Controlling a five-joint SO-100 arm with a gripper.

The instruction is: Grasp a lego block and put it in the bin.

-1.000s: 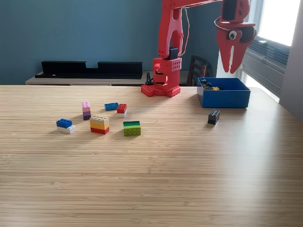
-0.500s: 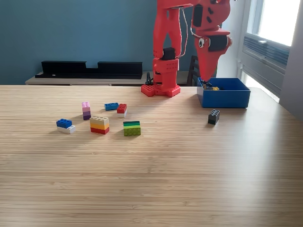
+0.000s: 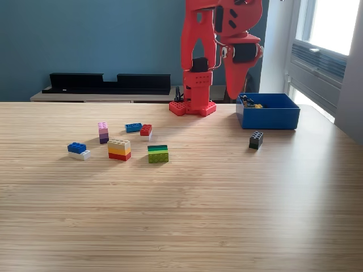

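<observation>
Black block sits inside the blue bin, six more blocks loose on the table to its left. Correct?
Not quite. In the exterior view the black block sits on the table, just in front of the blue bin, not inside. The rest holds.

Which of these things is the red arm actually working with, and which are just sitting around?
Job: red gripper; bright blue plastic bin; black lego block; green lego stack; tan-yellow-red stack.
Lying about: black shelf; dark chair.

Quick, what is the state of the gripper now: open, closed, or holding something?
Gripper: closed, pointing down, raised above the table beside the bin; no block visible in it.
</observation>
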